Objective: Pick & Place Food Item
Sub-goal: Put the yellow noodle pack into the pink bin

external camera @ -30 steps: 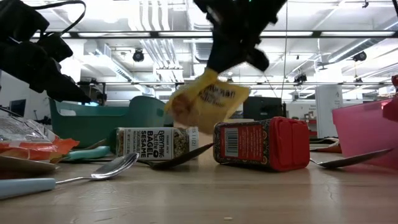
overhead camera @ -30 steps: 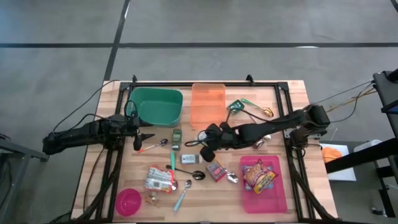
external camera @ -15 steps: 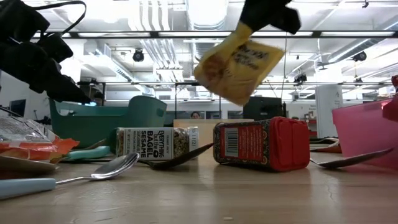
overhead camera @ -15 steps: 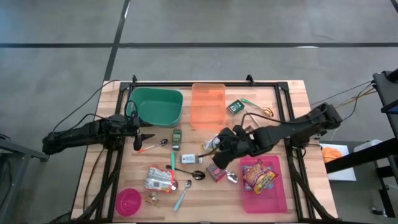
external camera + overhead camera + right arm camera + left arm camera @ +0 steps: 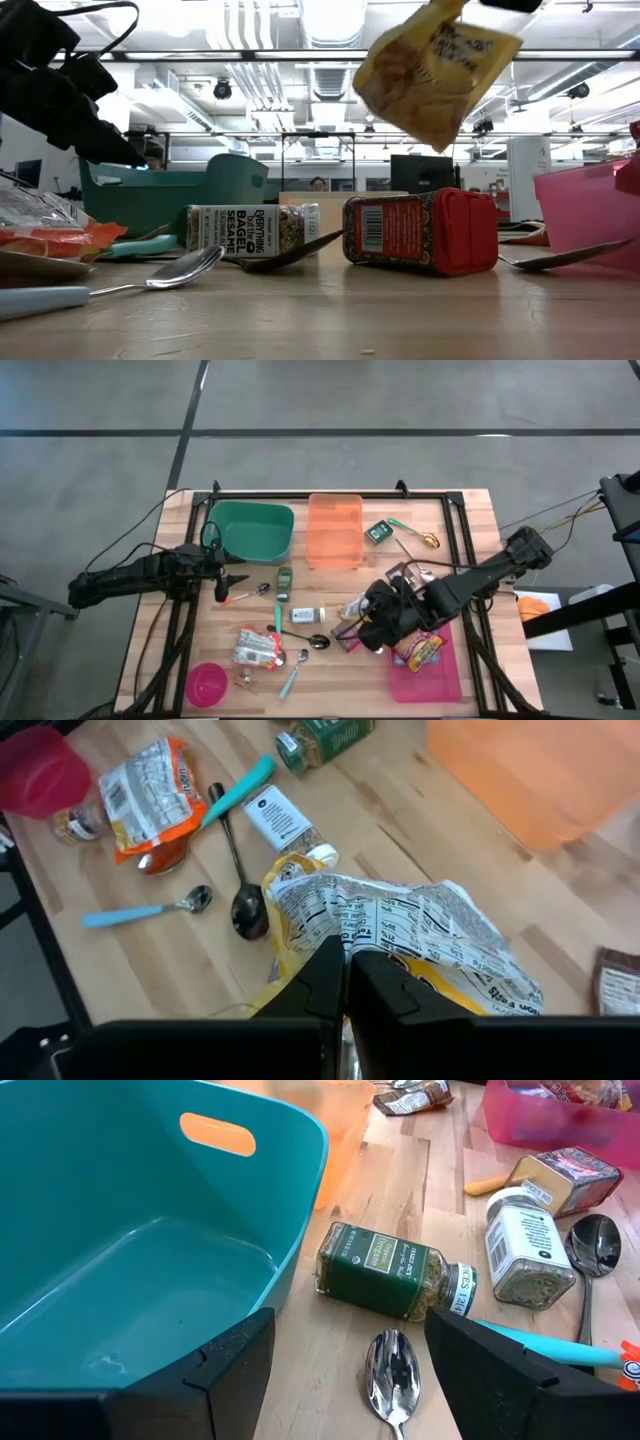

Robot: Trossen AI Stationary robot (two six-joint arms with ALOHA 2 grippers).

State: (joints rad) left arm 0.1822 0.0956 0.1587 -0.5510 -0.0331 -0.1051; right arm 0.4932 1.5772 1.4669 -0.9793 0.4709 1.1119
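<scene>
The right gripper [image 5: 372,622] stays clamped on the yellow food packet [image 5: 435,72], which has moved from above the spice jar [image 5: 253,229] toward the pink tray [image 5: 452,682], now hanging over the red tin [image 5: 420,231]. The left gripper [image 5: 340,1365] waits beside the teal bin [image 5: 252,530], fingers apart, unchanged.

place: lab/workshop hall | evidence: strip lights [image 5: 330,55], ceiling ducts [image 5: 335,80], concrete floor [image 5: 300,400]

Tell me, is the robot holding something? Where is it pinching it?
Yes. The right gripper is shut on a yellow snack packet, pinching it by its edge so that it hangs above the table. The left gripper is open and holds nothing.
</scene>
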